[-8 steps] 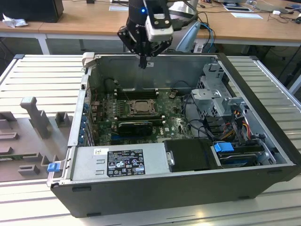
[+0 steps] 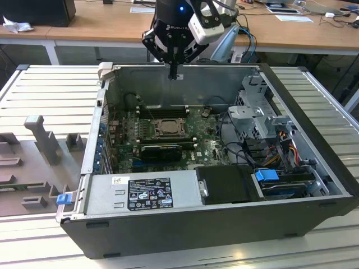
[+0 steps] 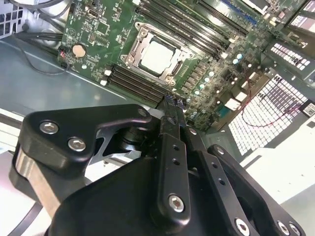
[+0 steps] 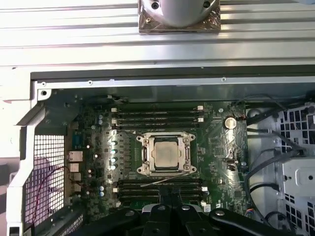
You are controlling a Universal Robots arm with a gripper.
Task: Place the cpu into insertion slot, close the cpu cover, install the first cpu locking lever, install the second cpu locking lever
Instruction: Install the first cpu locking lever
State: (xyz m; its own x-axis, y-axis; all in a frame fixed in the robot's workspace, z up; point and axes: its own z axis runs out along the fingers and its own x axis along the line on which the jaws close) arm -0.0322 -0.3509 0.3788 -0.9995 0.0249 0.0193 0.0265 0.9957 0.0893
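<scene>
The open computer case (image 2: 213, 224) lies on its side. Nearest in the exterior view it holds a labelled power supply (image 2: 140, 193), with the green motherboard (image 2: 205, 143) behind it. Mid-board, the cpu (image 2: 166, 128) sits in the insertion slot (image 4: 151, 153) with the cpu cover (image 4: 142, 147) lying flat around it. A thin wire lever (image 4: 165, 179) slants along one side of the slot. Farther back, the gripper (image 2: 175, 72) hangs by the case's far wall, well above the cpu and apart from it. Its fingers (image 3: 172, 162) are pressed together, holding nothing.
</scene>
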